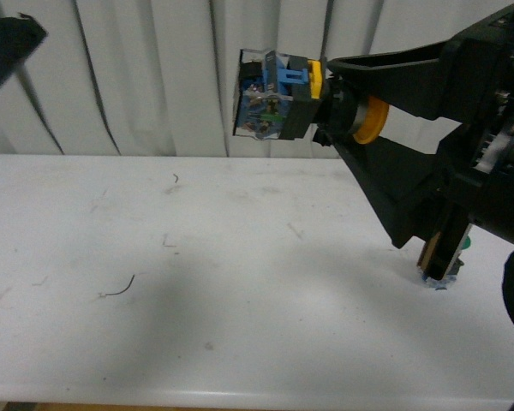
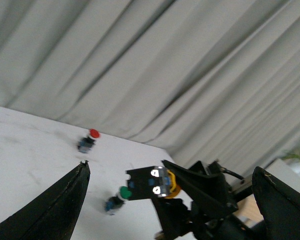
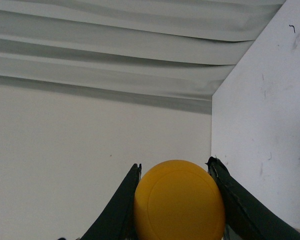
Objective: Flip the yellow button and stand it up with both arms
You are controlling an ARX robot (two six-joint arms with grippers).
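Note:
My right gripper [image 1: 327, 98] holds the yellow button [image 1: 278, 94] in the air above the white table [image 1: 197, 282]. The button lies sideways, its blue-and-black base pointing left and its yellow cap [image 1: 373, 120] between the fingers. In the right wrist view the cap [image 3: 179, 200] fills the gap of the right gripper [image 3: 175, 164], both fingers against it. My left gripper [image 2: 171, 166] is open, its fingers [image 2: 65, 200] spread wide. It faces the held button [image 2: 157, 182] from a distance. In the front view only a black part of the left arm [image 1: 8, 43] shows, at the top left.
A red-capped button [image 2: 91, 136] and a green-capped button [image 2: 118, 197] lie on the table. The green one [image 1: 445, 272] is partly hidden behind my right arm near the table's right side. A grey curtain [image 1: 154, 77] hangs behind the table.

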